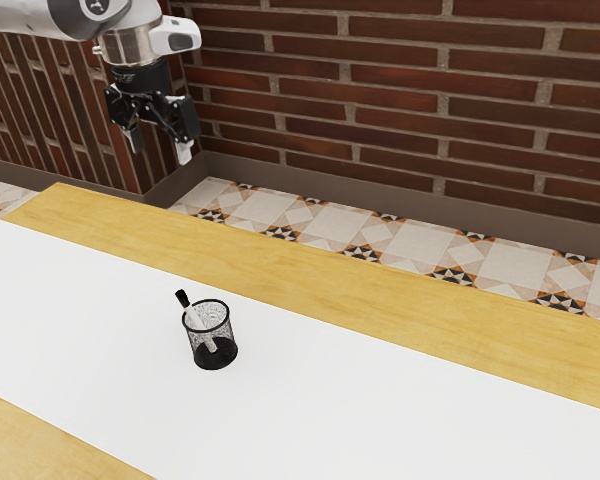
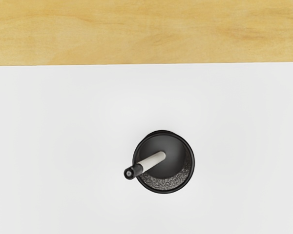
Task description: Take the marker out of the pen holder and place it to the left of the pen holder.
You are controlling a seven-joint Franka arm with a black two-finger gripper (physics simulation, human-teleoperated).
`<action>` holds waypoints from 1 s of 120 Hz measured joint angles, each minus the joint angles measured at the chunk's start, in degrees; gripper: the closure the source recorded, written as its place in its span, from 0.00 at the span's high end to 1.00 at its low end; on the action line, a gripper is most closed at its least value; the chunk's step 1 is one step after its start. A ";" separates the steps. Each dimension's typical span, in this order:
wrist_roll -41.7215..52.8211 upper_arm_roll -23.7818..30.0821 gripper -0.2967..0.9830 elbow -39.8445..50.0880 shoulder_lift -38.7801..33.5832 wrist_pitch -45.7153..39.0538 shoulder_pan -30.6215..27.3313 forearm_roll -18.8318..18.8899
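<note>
- The white, rod-shaped marker with a black cap (image 1: 194, 317) is inside the round black wire-mesh pen holder (image 1: 230, 335), leaning at a tilt, its capped end sticking out over the rim and its lower end down by the base.
- The pen holder stands upright on the flat white sheet (image 1: 380, 420) that covers much of the pale wooden table (image 1: 380, 295).
- The black two-finger gripper (image 1: 160, 147) hangs high up, well apart from the marker and the holder; its jaws are spread, with nothing between them.
- So no part of the task's result shows: the marker is neither gripped, nor lifted out, nor set down.
- What is left, as I judge it: come down over the capped end, close on it, draw the marker clear of the rim, carry it to the holder's left, lower it and let go.
- The light mesh holder could drag or tip if the pull goes against the marker's lean.
</note>
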State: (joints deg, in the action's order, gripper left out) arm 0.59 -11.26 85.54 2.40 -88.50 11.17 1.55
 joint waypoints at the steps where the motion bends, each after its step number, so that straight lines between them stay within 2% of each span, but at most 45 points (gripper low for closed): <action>1: 0.00 0.00 0.77 0.00 0.00 0.00 0.00 0.00; 15: 0.05 0.01 0.77 0.00 0.00 0.02 0.03 -0.16; 45: 0.81 0.54 0.77 0.40 -0.86 0.75 -0.86 -3.85; 56: 1.21 0.34 0.77 2.36 4.58 1.18 -1.67 -4.91; 73: 1.43 0.26 0.77 4.57 13.99 1.38 -9.15 -7.47; 94: 1.36 0.27 0.77 11.26 16.87 0.27 -14.52 -10.07; 120: 0.24 0.57 0.77 13.10 16.53 -5.07 -13.37 -21.40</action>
State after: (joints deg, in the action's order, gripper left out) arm 0.83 -10.70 98.64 18.93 -93.57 -2.20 -19.85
